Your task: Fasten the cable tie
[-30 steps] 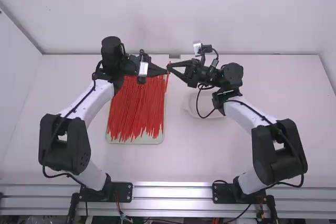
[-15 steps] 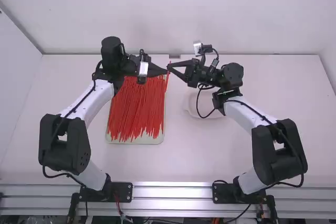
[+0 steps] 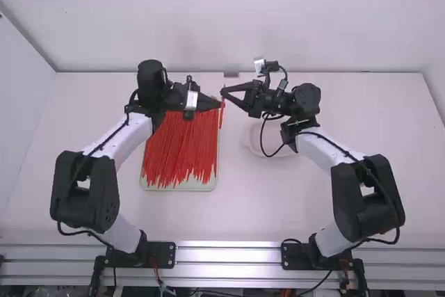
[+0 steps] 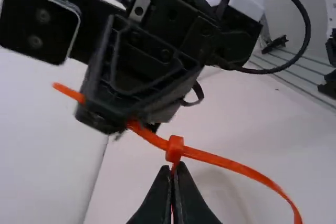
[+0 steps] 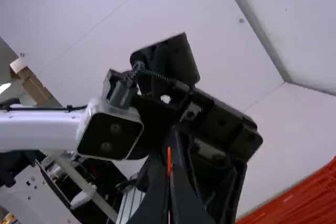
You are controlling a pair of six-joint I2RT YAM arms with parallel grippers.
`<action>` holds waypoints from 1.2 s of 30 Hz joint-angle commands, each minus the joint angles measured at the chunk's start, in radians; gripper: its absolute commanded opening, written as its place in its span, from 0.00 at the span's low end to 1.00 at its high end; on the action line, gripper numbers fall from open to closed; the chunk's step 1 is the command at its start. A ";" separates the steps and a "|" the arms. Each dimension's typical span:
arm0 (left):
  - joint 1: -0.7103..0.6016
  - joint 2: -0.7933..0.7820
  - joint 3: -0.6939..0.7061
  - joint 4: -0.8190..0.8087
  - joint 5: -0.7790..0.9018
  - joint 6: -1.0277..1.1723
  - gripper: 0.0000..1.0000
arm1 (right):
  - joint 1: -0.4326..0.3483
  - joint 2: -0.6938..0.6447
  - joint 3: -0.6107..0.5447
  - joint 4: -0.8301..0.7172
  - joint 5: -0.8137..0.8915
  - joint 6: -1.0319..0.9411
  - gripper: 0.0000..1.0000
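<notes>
White table point(image 3: 356, 138), left end effector point(image 4: 171, 178) pinching tie point(image 4: 175, 148)

From my station I see the white table point(image 3: 356, 138) stretching from the arm bases to the back wall. Left of the middle a pale, flat rectangular tray point(image 3: 177, 186) lies on it, and a thick pile of red cable ties point(image 3: 182, 145) covers that tray almost edge to edge. Just right of the tray a small, low white object point(image 3: 252, 142) rests on the tabletop; I cannot tell what it is.
</notes>
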 commanded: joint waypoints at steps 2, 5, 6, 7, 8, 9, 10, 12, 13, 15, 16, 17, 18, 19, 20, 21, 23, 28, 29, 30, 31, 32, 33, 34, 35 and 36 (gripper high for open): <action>-0.002 0.004 -0.079 -0.013 -0.059 0.006 0.02 | -0.005 -0.021 0.034 0.064 0.033 0.034 0.00; 0.000 0.004 -0.124 -0.013 -0.082 0.007 0.02 | -0.015 -0.021 0.034 0.085 0.035 0.052 0.00; -0.001 0.004 -0.156 -0.011 -0.095 0.008 0.02 | -0.022 -0.021 0.034 0.099 0.034 0.053 0.00; -0.001 0.004 -0.173 -0.013 -0.101 0.013 0.02 | -0.026 -0.021 0.034 0.102 0.033 0.063 0.00; -0.001 0.004 -0.195 -0.013 -0.109 0.024 0.02 | -0.030 -0.021 0.034 0.102 0.035 0.076 0.00; -0.001 0.004 -0.201 -0.013 -0.111 0.028 0.02 | -0.032 -0.021 0.034 0.102 0.036 0.079 0.00; -0.002 0.004 -0.231 -0.011 -0.119 0.044 0.02 | -0.036 -0.021 0.038 0.105 0.036 0.077 0.00; -0.001 0.004 -0.273 -0.012 -0.114 0.080 0.02 | -0.044 -0.021 0.045 0.105 0.036 0.078 0.00; -0.001 0.004 -0.284 -0.011 -0.114 0.083 0.02 | -0.045 -0.021 0.048 0.106 0.037 0.077 0.00; -0.001 0.004 -0.317 0.004 -0.115 0.077 0.02 | -0.043 -0.021 0.061 0.100 0.044 0.077 0.00; -0.001 0.004 -0.333 0.008 -0.114 0.078 0.02 | -0.044 -0.021 0.068 0.098 0.048 0.077 0.00; -0.001 0.004 -0.342 0.010 -0.115 0.078 0.02 | -0.046 -0.021 0.072 0.100 0.050 0.077 0.00; -0.001 0.004 -0.353 0.011 -0.115 0.077 0.02 | -0.047 -0.021 0.078 0.099 0.052 0.078 0.00; -0.001 0.004 -0.367 0.014 -0.115 0.077 0.02 | -0.048 -0.021 0.087 0.098 0.051 0.077 0.00; -0.001 0.004 -0.379 0.014 -0.115 0.077 0.02 | -0.054 -0.021 0.099 0.097 0.050 0.078 0.00; -0.001 0.004 -0.391 0.013 -0.116 0.077 0.02 | -0.060 -0.021 0.112 0.098 0.051 0.077 0.00; -0.001 0.004 -0.403 0.015 -0.115 0.079 0.02 | -0.064 -0.021 0.126 0.096 0.051 0.078 0.00; -0.001 0.004 -0.423 0.087 -0.106 0.021 0.02 | -0.064 -0.021 0.163 0.063 0.050 0.074 0.00; -0.001 0.004 -0.425 0.109 -0.106 -0.003 0.02 | -0.066 -0.021 0.165 0.063 0.050 0.074 0.00; -0.001 0.004 -0.425 0.127 -0.107 -0.026 0.02 | -0.065 -0.021 0.165 0.066 0.048 0.075 0.00; -0.001 0.004 -0.425 0.161 -0.107 -0.076 0.02 | -0.061 -0.021 0.167 0.068 0.048 0.076 0.00; -0.001 0.004 -0.423 0.185 -0.107 -0.114 0.02 | -0.060 -0.021 0.167 0.067 0.049 0.076 0.00; -0.001 0.004 -0.423 0.215 -0.107 -0.149 0.02 | -0.059 -0.021 0.166 0.067 0.048 0.074 0.00; -0.001 0.004 -0.423 0.219 -0.107 -0.155 0.02 | -0.059 -0.021 0.166 0.067 0.047 0.074 0.00; -0.001 0.004 -0.424 0.258 -0.106 -0.190 0.02 | -0.061 -0.021 0.166 0.067 0.043 0.074 0.02; -0.002 0.004 -0.425 0.287 -0.107 -0.215 0.02 | -0.067 -0.021 0.166 0.068 0.039 0.074 0.07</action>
